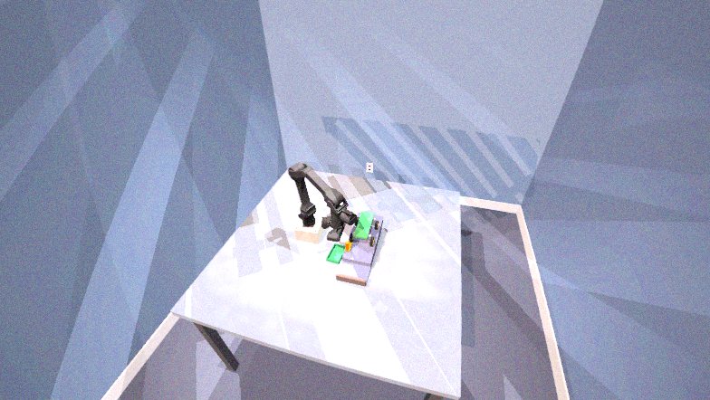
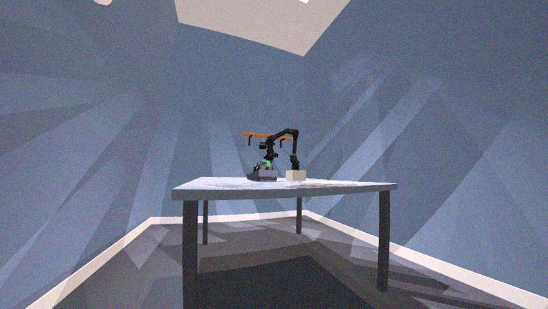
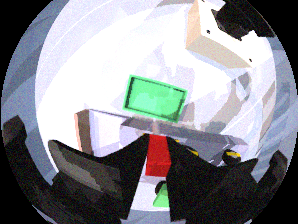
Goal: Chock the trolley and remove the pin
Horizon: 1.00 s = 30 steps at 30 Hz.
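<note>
My gripper [image 1: 352, 236] [image 3: 156, 139] is shut on the red-headed stop pin [image 3: 158, 156]; the red head shows between the fingers. Whether the pin's lower end is clear of the ramp is hidden. The trolley [image 1: 364, 225] [image 2: 265, 163], with a green top and dark wheels, stands on the grey ramp [image 1: 357, 255] [image 2: 267, 175] beside my gripper. The chock's orange handle [image 1: 348, 245] stands upright on the ramp's tray side, just downhill of the trolley; whether it touches a wheel is too small to tell. The green tray [image 1: 335, 254] [image 3: 155, 99] lies beside the ramp and looks empty.
The cream base block [image 1: 308, 233] [image 2: 296, 175] [image 3: 220, 49] carries the arm, on the tray's side of the ramp. A brown stop board [image 1: 350, 280] [image 3: 83, 134] crosses the ramp's low end. All stand on the white table [image 1: 278, 302].
</note>
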Motion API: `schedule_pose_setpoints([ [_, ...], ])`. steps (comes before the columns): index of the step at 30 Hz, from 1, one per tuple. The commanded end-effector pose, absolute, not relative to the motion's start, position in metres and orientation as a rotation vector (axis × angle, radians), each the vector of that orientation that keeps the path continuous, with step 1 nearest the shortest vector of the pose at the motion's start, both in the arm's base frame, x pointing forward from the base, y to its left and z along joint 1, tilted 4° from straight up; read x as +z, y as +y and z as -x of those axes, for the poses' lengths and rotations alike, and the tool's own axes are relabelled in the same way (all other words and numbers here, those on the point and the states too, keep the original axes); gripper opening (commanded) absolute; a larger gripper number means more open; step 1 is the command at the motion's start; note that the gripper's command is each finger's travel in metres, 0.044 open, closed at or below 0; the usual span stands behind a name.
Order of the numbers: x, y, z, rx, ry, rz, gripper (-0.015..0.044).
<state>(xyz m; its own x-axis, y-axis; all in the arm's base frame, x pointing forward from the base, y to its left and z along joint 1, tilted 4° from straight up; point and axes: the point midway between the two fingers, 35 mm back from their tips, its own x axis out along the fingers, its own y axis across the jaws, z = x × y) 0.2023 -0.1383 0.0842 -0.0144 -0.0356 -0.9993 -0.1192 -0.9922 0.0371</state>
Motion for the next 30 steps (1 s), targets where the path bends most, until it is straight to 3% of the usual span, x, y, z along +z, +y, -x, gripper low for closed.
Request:
schedule_pose_setpoints([
  [1,0.084,-0.138,-0.203,2.167,0.254,2.134,0.0],
  [18,0.065,-0.136,-0.183,2.148,0.316,2.098,0.0],
  [30,0.03,-0.127,-0.184,2.055,0.128,2.038,0.0],
])
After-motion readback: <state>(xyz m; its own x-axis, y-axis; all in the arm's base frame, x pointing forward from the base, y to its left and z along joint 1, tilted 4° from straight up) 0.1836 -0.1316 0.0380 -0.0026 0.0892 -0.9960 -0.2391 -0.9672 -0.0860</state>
